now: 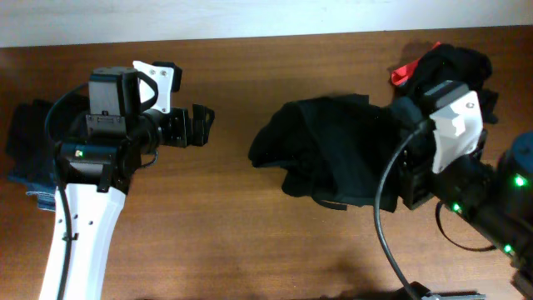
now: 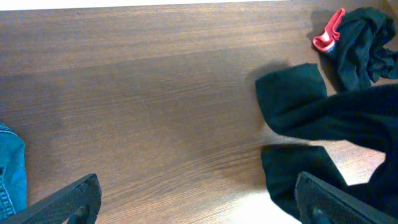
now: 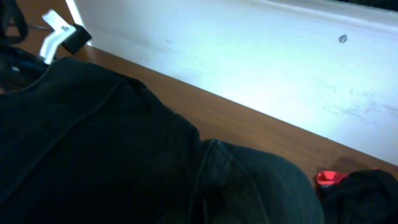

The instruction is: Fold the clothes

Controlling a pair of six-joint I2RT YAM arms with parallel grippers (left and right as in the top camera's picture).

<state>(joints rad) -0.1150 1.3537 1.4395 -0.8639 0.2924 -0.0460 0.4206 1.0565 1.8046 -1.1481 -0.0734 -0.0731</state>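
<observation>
A large black garment (image 1: 325,146) hangs from my right gripper over the middle of the wooden table (image 1: 225,217). Its right side is drawn up to my right arm's wrist (image 1: 454,129). The right fingers are buried in that fabric (image 3: 124,155), which fills the lower left of the right wrist view, and they are shut on it. My left gripper (image 1: 202,125) hovers left of the garment with its jaws wide apart (image 2: 199,211) and nothing between them. The garment's edge (image 2: 311,112) lies by the right finger (image 2: 329,199). A black, red-edged piece (image 1: 450,62) sits at the back right. Blue denim (image 1: 21,177) lies far left.
A white wall (image 3: 249,62) runs along the table's far edge. The right arm's black cable (image 1: 381,217) loops over the table near the front. Bare wood (image 2: 155,106) lies between the left gripper and the black garment.
</observation>
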